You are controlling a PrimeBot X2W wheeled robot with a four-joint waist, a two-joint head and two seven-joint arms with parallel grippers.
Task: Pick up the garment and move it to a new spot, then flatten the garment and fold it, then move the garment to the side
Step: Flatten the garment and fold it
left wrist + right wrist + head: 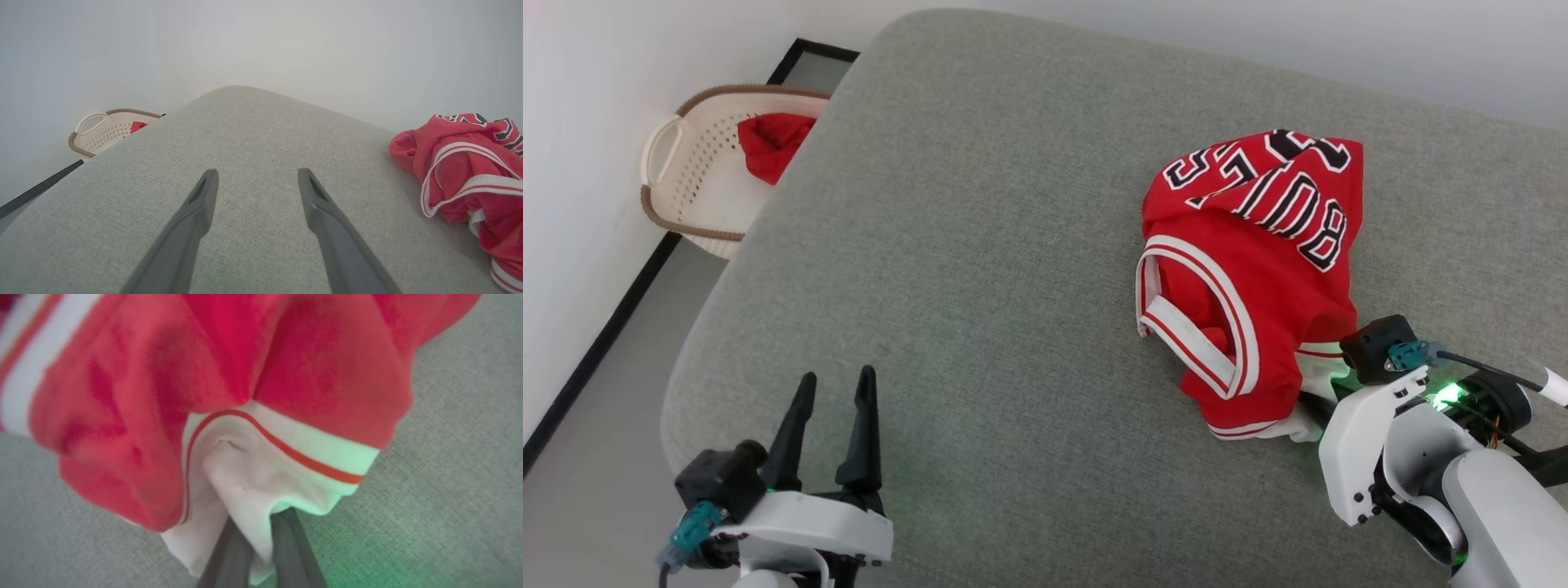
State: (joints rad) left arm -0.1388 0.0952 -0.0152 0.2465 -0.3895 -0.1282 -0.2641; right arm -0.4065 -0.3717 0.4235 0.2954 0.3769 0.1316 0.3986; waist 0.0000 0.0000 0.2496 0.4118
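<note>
The garment [1258, 269], a red jersey with white-and-red striped trim and black lettering, lies crumpled on the right part of the grey padded surface [996, 245]. My right gripper [1313, 402] is at the garment's near edge, its fingers tucked into the cloth. In the right wrist view the two dark fingers [286, 535] are shut on a white fold of the garment [245, 375]. My left gripper [837, 377] stands open at the lower left, well apart from the jersey, with nothing between its fingers. In the left wrist view this gripper [257, 173] hovers over bare grey fabric, with the garment [461, 171] at the right.
A cream perforated basket [698, 175] stands on the floor beyond the surface's far left edge, with a plain red cloth [772, 143] in it. A pale wall runs behind the surface. Bare grey fabric spreads over the left and middle of the surface.
</note>
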